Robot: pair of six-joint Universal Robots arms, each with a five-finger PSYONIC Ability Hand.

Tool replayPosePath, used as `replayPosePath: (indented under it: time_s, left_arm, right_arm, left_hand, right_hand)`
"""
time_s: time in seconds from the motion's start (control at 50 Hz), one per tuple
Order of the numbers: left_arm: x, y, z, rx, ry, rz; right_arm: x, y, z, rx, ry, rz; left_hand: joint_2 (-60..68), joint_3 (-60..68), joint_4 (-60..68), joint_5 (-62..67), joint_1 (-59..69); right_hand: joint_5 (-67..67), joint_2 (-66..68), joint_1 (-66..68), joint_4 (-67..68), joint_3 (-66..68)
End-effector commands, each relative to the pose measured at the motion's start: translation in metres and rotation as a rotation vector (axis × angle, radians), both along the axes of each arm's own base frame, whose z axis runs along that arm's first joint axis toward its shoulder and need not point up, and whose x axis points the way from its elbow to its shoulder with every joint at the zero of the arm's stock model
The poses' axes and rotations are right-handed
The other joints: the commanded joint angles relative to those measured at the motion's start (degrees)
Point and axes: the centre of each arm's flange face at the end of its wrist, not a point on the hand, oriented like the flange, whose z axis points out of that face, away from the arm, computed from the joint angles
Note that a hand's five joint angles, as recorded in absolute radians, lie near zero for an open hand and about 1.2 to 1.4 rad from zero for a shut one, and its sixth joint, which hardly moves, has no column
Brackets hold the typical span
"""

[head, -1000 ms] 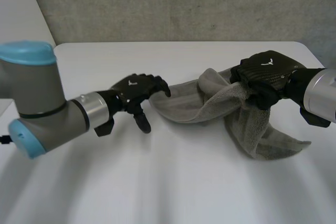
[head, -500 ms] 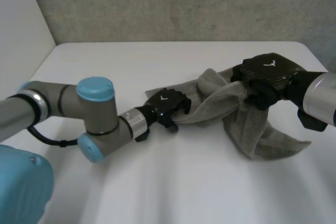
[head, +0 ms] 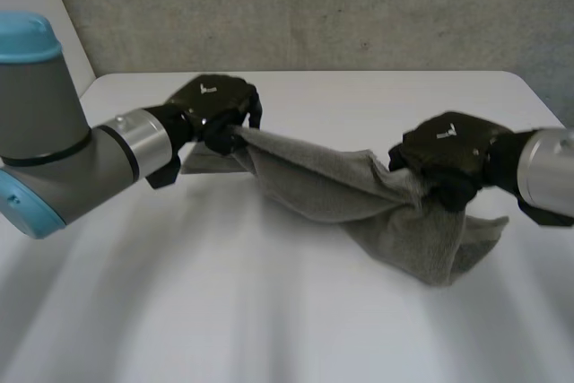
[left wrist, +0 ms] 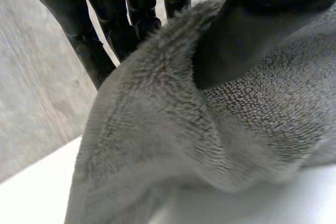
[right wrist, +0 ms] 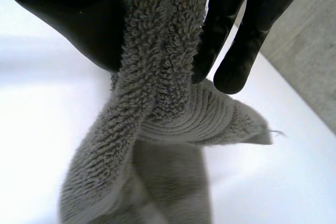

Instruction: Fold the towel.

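In the head view I see the towel [head: 327, 184] stretched between my two hands above the white counter [head: 269, 311]. The left hand [head: 208, 103] is closed on one end of it, toward the far left part of the counter, and a small piece of cloth hangs behind this hand. The right hand [head: 447, 157] is closed on the other end. Below it a loose flap of the towel hangs down and lies on the counter. The middle of the towel sags and is a little twisted, not flat.

In the left wrist view the thumb [left wrist: 247, 35] presses into the towel from one side and the fingers [left wrist: 107, 24] stand behind its edge, so the cloth is pinched between them. I cannot tell if this is exactly a corner.

In the right wrist view the towel is bunched into a thick rope, and the hand's fingers curl round it. One corner sticks out free beside the hand.

My judgement is that the step in hand is to spread the towel before any fold. To do it well, I should hold both grips firm, move the hands apart gently until the sag goes, then lay the cloth flat on the counter. The right hand holds a bunch and not a corner, so the flap may end crumpled, and a new grasp there is probably needed.
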Motion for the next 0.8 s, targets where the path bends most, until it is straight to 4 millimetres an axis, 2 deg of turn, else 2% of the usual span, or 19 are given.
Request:
replayPosePath:
  time_s: [0.02, 0.08, 0.12, 0.14, 0.18, 0.24, 0.28, 0.4, 0.46, 0.5, 0.52, 0.54, 0.56, 0.6, 0.62, 0.66, 0.68, 0.72, 0.8]
  left_arm:
    - [-0.016, -0.036, 0.010, -0.121, 0.029, 0.007]
    - [-0.022, -0.052, 0.018, -0.183, 0.051, 0.013]
    - [-0.031, -0.076, 0.054, -0.356, 0.123, 0.055]
    - [-0.031, -0.076, 0.054, -0.357, 0.123, 0.056]
    - [-0.032, -0.081, 0.109, -0.542, 0.235, 0.123]
    - [-0.030, -0.078, 0.133, -0.621, 0.292, 0.150]
    - [-0.021, -0.065, 0.179, -0.750, 0.406, 0.166]
    - [-0.013, -0.061, 0.192, -0.789, 0.479, 0.139]
    - [-0.005, -0.072, 0.171, -0.743, 0.422, 0.123]
    - [-0.002, -0.077, 0.128, -0.617, 0.328, 0.060]
    - [-0.002, -0.077, 0.128, -0.616, 0.328, 0.060]
    - [-0.003, -0.076, 0.099, -0.534, 0.279, 0.022]
    - [-0.003, -0.076, 0.099, -0.533, 0.279, 0.021]
    - [-0.002, -0.067, 0.038, -0.384, 0.177, -0.025]
    - [-0.001, -0.067, 0.038, -0.383, 0.177, -0.025]
    - [0.005, -0.051, -0.022, -0.283, 0.050, -0.039]
    - [0.005, -0.050, -0.022, -0.282, 0.049, -0.039]
    - [0.013, -0.032, -0.070, -0.231, -0.084, -0.055]
    - [0.020, -0.013, -0.111, -0.198, -0.211, -0.091]
  right_arm:
    - [0.037, -0.057, 0.011, -0.227, -0.057, 0.055]
    - [0.048, -0.074, 0.018, -0.328, -0.085, 0.056]
    - [0.064, -0.103, 0.055, -0.618, -0.164, 0.011]
    - [0.064, -0.103, 0.056, -0.620, -0.165, 0.011]
    - [0.073, -0.112, 0.102, -0.887, -0.295, -0.053]
    - [0.076, -0.111, 0.119, -0.980, -0.373, -0.059]
    - [0.066, -0.103, 0.145, -1.074, -0.507, -0.080]
    - [0.058, -0.103, 0.126, -0.984, -0.554, -0.101]
    - [0.058, -0.101, 0.102, -0.893, -0.507, -0.107]
    - [0.056, -0.096, 0.071, -0.797, -0.419, -0.102]
    - [0.056, -0.096, 0.071, -0.797, -0.418, -0.102]
    - [0.056, -0.094, 0.054, -0.764, -0.367, -0.096]
    - [0.056, -0.094, 0.054, -0.764, -0.367, -0.096]
    - [0.053, -0.088, 0.016, -0.704, -0.251, -0.082]
    - [0.053, -0.088, 0.015, -0.704, -0.250, -0.082]
    - [0.049, -0.078, -0.029, -0.639, -0.131, -0.058]
    - [0.049, -0.078, -0.029, -0.639, -0.130, -0.058]
    - [0.046, -0.068, -0.073, -0.551, -0.037, -0.032]
    - [0.042, -0.061, -0.106, -0.458, 0.020, -0.030]
  left_hand:
    - [3.2, 3.3, 2.7, 4.7, 6.1]
    - [3.2, 3.3, 2.7, 4.7, 6.1]
    - [3.2, 3.3, 2.7, 4.7, 6.1]
    - [3.2, 3.3, 2.7, 4.7, 6.1]
    - [3.2, 3.3, 2.7, 4.7, 6.1]
    - [3.2, 3.3, 2.7, 4.7, 6.1]
    - [3.2, 3.3, 2.7, 4.7, 6.1]
    - [3.2, 3.3, 2.7, 4.7, 6.1]
    - [3.2, 3.3, 2.7, 4.7, 6.1]
    - [3.2, 3.3, 2.7, 4.7, 6.1]
    - [3.2, 3.3, 2.7, 4.7, 6.1]
    - [3.2, 3.3, 2.7, 4.7, 6.1]
    - [3.2, 3.3, 2.7, 4.7, 6.1]
    - [3.2, 3.3, 2.7, 4.7, 6.1]
    - [3.2, 3.3, 2.7, 4.7, 6.1]
    - [3.2, 3.3, 2.7, 4.7, 6.1]
    - [3.2, 3.3, 2.7, 4.7, 6.1]
    - [3.2, 3.3, 2.7, 4.7, 6.1]
    - [3.2, 3.3, 2.7, 4.7, 6.1]
  right_hand:
    - [3.5, 4.4, 4.6, 3.5, 4.3]
    - [3.5, 4.4, 4.6, 3.5, 4.3]
    - [3.5, 4.4, 4.6, 3.5, 4.3]
    - [3.5, 4.4, 4.6, 3.5, 4.3]
    - [3.5, 4.4, 4.6, 3.5, 4.3]
    - [3.5, 4.4, 4.6, 3.5, 4.3]
    - [3.5, 4.4, 4.6, 3.5, 4.3]
    - [3.5, 4.4, 4.6, 3.5, 4.3]
    - [3.5, 4.4, 4.6, 3.5, 4.3]
    - [3.5, 4.4, 4.6, 3.5, 4.3]
    - [3.5, 4.4, 4.6, 3.5, 4.3]
    - [3.5, 4.4, 4.6, 3.5, 4.3]
    - [3.5, 4.4, 4.6, 3.5, 4.3]
    - [2.0, 3.0, 3.1, 2.0, 2.9]
    - [2.0, 2.9, 3.1, 2.0, 2.9]
    - [1.8, 2.8, 2.9, 1.8, 2.7]
    - [1.8, 2.8, 2.9, 1.8, 2.7]
    - [1.8, 2.8, 2.9, 1.8, 2.7]
    - [-2.0, -1.1, -0.9, -2.0, -1.1]
